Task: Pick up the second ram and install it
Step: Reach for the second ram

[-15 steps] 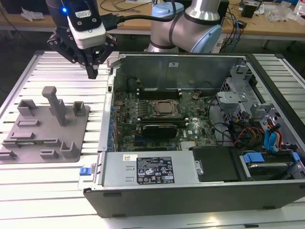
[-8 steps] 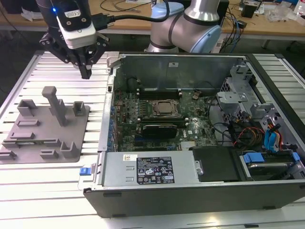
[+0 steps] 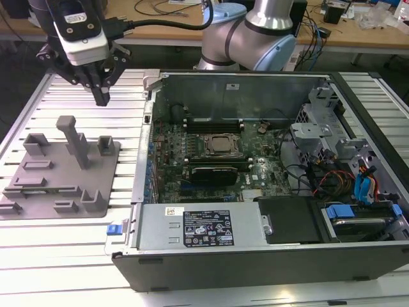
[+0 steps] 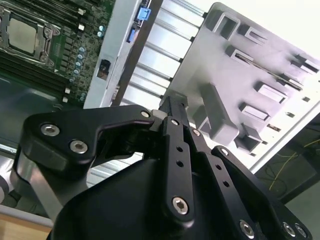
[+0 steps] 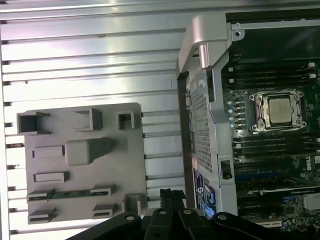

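Pickup stage, by the look of it: your hand (image 3: 102, 96), clenched and empty, is hovering just beside the tray (image 5: 132, 150), on the case (image 3: 153, 224) side. The ram (image 5: 70, 192) is lying in a tray slot, untouched. Grasping is calling for parted fingers squared to it. Slot blocks are hiding its ends.

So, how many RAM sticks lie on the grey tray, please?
1: the stick lies along the tray between two holders. Seated ones in the case could be hidden.
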